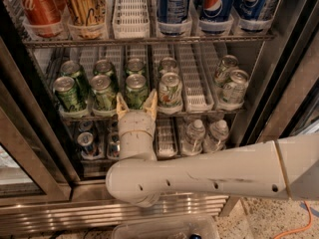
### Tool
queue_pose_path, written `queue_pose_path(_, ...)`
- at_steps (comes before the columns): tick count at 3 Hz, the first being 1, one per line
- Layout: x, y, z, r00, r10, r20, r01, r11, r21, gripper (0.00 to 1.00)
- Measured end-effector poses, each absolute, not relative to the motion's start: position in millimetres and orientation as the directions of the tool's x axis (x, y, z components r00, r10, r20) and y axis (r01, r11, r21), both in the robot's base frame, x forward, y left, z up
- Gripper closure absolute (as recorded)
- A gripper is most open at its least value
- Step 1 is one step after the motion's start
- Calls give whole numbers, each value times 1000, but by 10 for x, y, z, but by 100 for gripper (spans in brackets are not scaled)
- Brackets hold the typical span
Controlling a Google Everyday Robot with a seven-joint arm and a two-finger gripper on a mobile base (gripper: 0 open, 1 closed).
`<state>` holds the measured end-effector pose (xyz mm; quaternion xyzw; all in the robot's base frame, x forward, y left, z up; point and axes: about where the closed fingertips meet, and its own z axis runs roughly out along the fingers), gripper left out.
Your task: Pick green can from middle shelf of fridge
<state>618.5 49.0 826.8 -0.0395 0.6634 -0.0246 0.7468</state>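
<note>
The fridge [279, 73] stands open with wire racks. On the middle shelf [192, 83] stand several dark green cans in three lanes at the left; the front one of the third lane is the green can [135, 90]. A paler white-and-green can [170, 88] stands to its right and silver-white cans [233, 86] further right. My gripper [136, 105] is open, its tan fingertips [121, 106] at the shelf's front edge on either side of the green can's base, not closed on it. The white arm [209, 171] runs in from the right.
The top rack holds red and gold cans [82, 6] at left and blue Pepsi cans [214, 4] at right. The bottom rack holds small bottles [193, 133] and cans [85, 143]. A dark door frame [30, 123] stands at left. A clear bin [164, 228] lies on the floor.
</note>
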Motion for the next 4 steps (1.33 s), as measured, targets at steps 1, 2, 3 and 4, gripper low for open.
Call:
queue_pose_path(1,6245,450,8271,125,-89,-988,-4,996,-90,32)
queue_pose_path(2,6276,427,8261,129,-90,-988,2,996,-90,51)
queue_pose_path(3,6282,423,8261,130,-90,-987,3,996,-90,74)
queue_pose_path(4,6286,420,8269,132,-90,-987,4,996,-90,97)
